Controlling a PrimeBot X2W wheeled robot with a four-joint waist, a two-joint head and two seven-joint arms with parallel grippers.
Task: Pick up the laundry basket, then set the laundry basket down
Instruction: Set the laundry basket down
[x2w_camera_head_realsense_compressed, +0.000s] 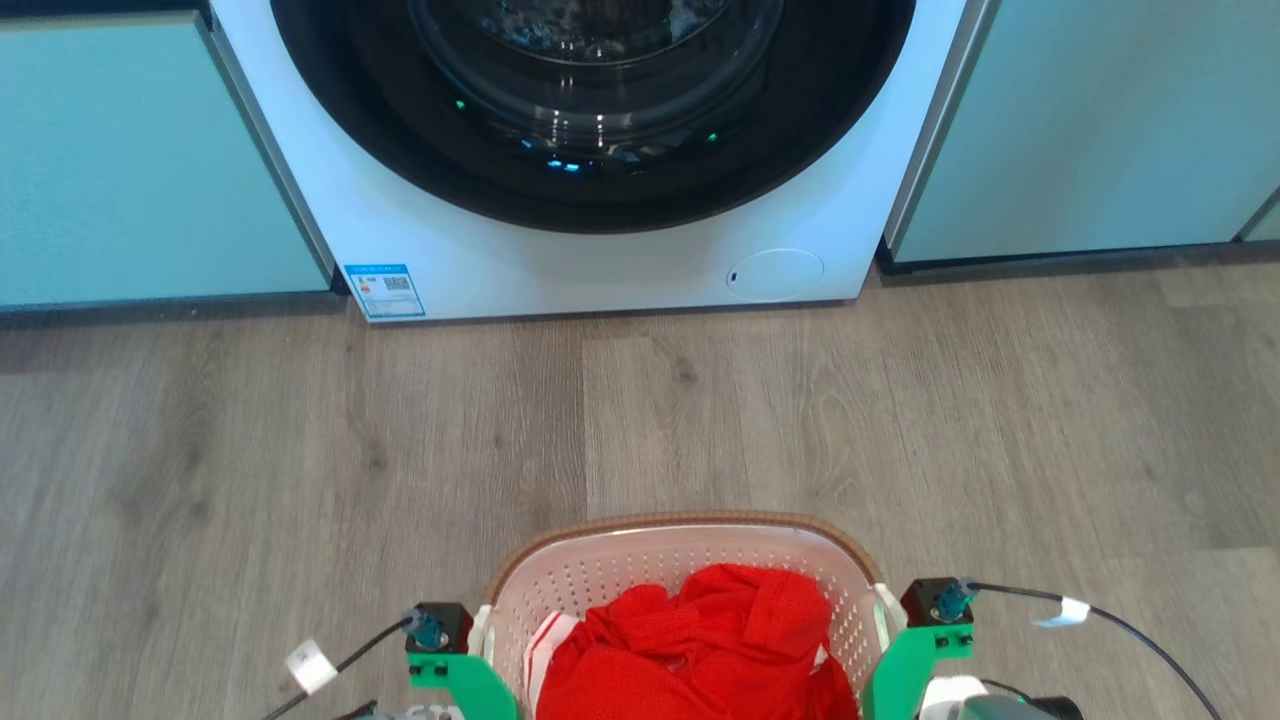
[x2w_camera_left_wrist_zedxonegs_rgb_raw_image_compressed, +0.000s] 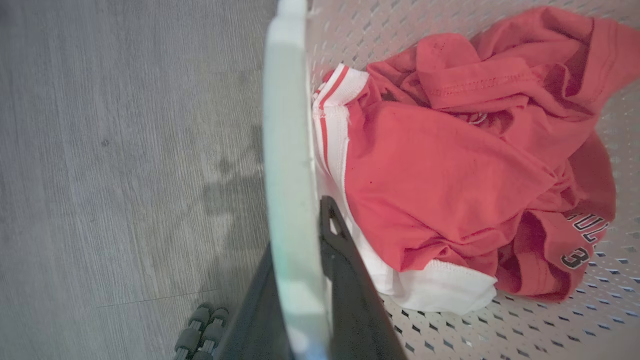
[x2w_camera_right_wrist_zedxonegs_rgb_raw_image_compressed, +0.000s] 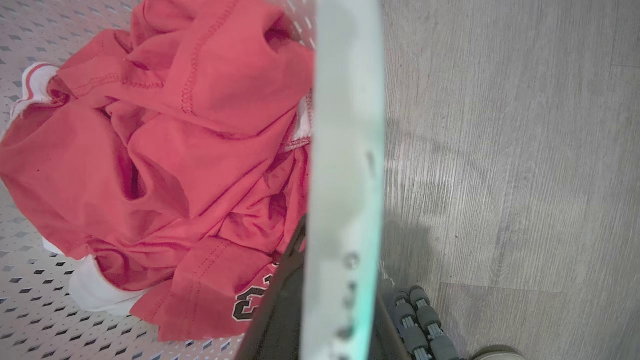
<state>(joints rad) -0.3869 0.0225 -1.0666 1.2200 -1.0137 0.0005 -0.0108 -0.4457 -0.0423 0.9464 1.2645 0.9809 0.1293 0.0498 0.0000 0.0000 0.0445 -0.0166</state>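
Note:
The laundry basket (x2w_camera_head_realsense_compressed: 600, 570), white and perforated with a brown rim, sits at the bottom centre of the head view, between my two wrists. Red and white clothes (x2w_camera_head_realsense_compressed: 700, 640) fill it. In the left wrist view my left gripper (x2w_camera_left_wrist_zedxonegs_rgb_raw_image_compressed: 298, 227) is shut on the basket's white side handle (x2w_camera_left_wrist_zedxonegs_rgb_raw_image_compressed: 287, 150), with one dark finger (x2w_camera_left_wrist_zedxonegs_rgb_raw_image_compressed: 350, 285) inside the wall. My right gripper (x2w_camera_right_wrist_zedxonegs_rgb_raw_image_compressed: 342, 250) is shut on the other white handle (x2w_camera_right_wrist_zedxonegs_rgb_raw_image_compressed: 347, 150), one finger (x2w_camera_right_wrist_zedxonegs_rgb_raw_image_compressed: 280, 310) on the clothes' side. I cannot tell whether the basket's base touches the floor.
A white washing machine (x2w_camera_head_realsense_compressed: 600, 270) with a dark round door stands straight ahead, with teal cabinets (x2w_camera_head_realsense_compressed: 130, 160) on both sides. Grey wood floor (x2w_camera_head_realsense_compressed: 640, 420) lies between it and the basket. Cables (x2w_camera_head_realsense_compressed: 1120, 620) trail from my wrists. My base's rollers (x2w_camera_right_wrist_zedxonegs_rgb_raw_image_compressed: 417, 320) are close beside the basket.

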